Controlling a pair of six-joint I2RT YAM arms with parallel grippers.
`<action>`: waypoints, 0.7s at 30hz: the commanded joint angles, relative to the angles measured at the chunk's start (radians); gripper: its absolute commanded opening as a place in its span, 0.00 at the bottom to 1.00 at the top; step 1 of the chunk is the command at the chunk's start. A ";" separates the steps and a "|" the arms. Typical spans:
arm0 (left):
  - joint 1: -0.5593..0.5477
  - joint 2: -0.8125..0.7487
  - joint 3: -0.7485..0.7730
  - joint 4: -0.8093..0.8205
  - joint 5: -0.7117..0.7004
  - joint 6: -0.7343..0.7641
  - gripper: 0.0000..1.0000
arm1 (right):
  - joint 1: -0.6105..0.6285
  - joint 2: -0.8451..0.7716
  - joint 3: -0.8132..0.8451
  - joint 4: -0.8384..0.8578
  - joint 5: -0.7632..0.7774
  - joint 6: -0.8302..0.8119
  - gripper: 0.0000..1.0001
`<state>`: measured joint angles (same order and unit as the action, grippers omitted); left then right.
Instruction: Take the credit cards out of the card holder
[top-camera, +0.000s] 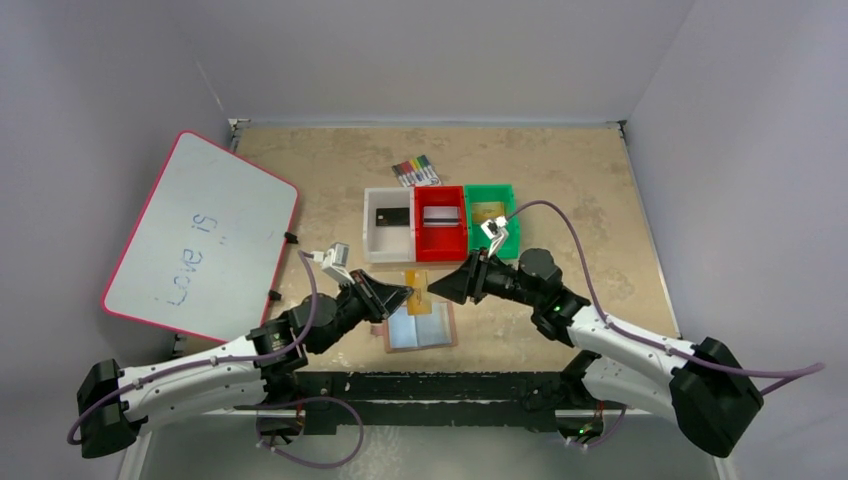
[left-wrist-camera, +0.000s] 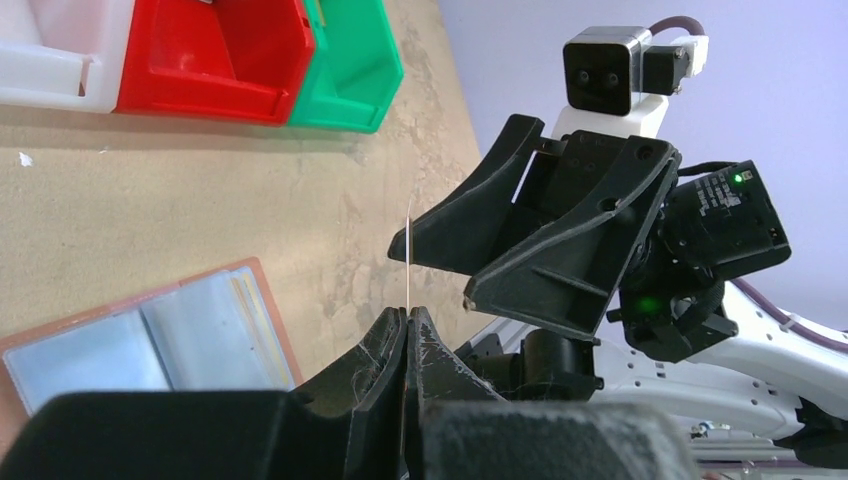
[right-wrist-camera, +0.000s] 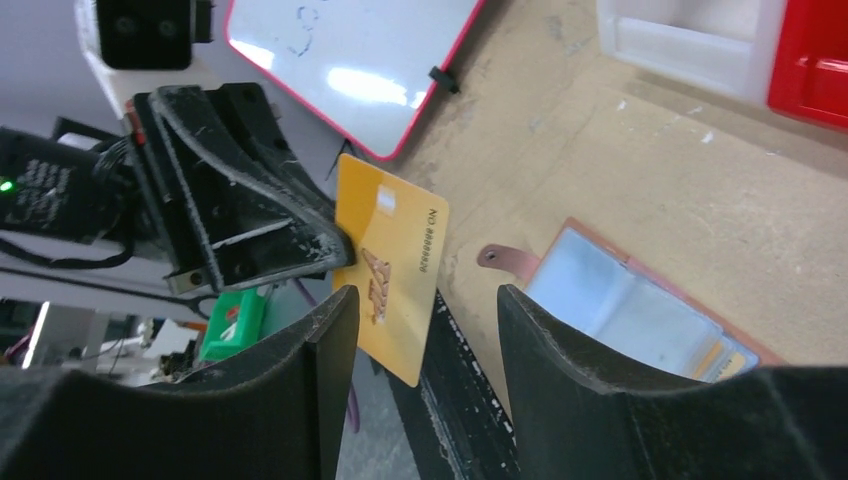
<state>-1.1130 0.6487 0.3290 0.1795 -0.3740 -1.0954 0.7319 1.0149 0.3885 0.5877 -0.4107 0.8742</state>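
"So where was the gold credit card (right-wrist-camera: 392, 250) at that point?"

"Up in the air, between my two arms. It was above the near side of the table (right-wrist-camera: 620, 170), over the card holder (right-wrist-camera: 640, 312), which lay open and flat below. My left gripper (left-wrist-camera: 408, 318) was clamped right down on one edge of the card and held it roughly flat. My right gripper (right-wrist-camera: 425, 297) stood partly open with a finger on either side of the card's free end. I saw no contact on either face."

"How did you expect it to handle?"

"Light, thin and stiff, I judged. It looked glossy too, so probably slippery between hard fingers. I expected it to flex a little rather than crease. A pinch across the two flat faces, well in from the rim, seemed the soundest hold. A bite on a corner alone might have let it swivel or pop free while I passed it across."

"Anything left in the holder?"

"Thin gold edges showed in one of its clear pockets, so I took it that at least one more card sat inside. How many, I couldn't tell."
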 joint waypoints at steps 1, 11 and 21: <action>0.001 -0.021 -0.016 0.097 0.032 0.015 0.00 | -0.025 0.006 -0.014 0.168 -0.131 0.033 0.54; -0.001 -0.036 -0.030 0.184 0.082 0.023 0.00 | -0.053 0.057 -0.030 0.267 -0.210 0.080 0.50; 0.001 -0.046 -0.044 0.193 0.088 0.025 0.00 | -0.060 0.082 -0.013 0.364 -0.316 0.114 0.36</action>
<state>-1.1130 0.6147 0.2951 0.2993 -0.3027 -1.0943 0.6773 1.0931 0.3527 0.8448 -0.6510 0.9676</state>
